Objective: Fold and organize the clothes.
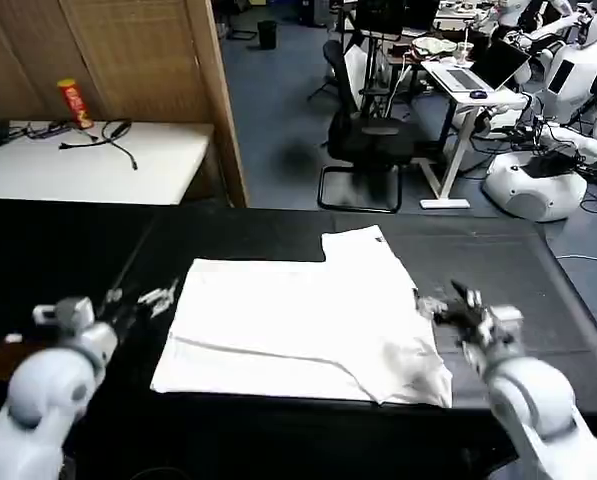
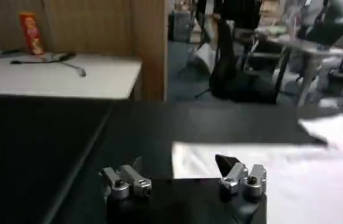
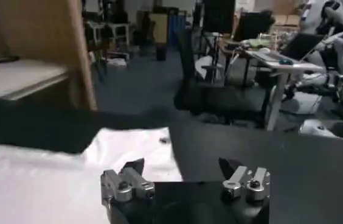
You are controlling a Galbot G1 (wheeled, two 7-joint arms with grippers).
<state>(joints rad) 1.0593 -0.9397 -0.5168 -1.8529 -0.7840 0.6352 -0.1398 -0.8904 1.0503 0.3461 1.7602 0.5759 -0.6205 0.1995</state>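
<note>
I see the T-shirt lying flat and partly folded on the black table, its long axis running side to side between my two grippers. The left gripper and right gripper both hang spread and empty just beside its side edges, about equally near. The head view shows both edges; the right wrist view shows the far corner.

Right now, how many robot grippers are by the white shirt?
2. The left gripper is open beside the shirt's left edge, and the right gripper is open at its right edge. Both sit over the black table.
</note>
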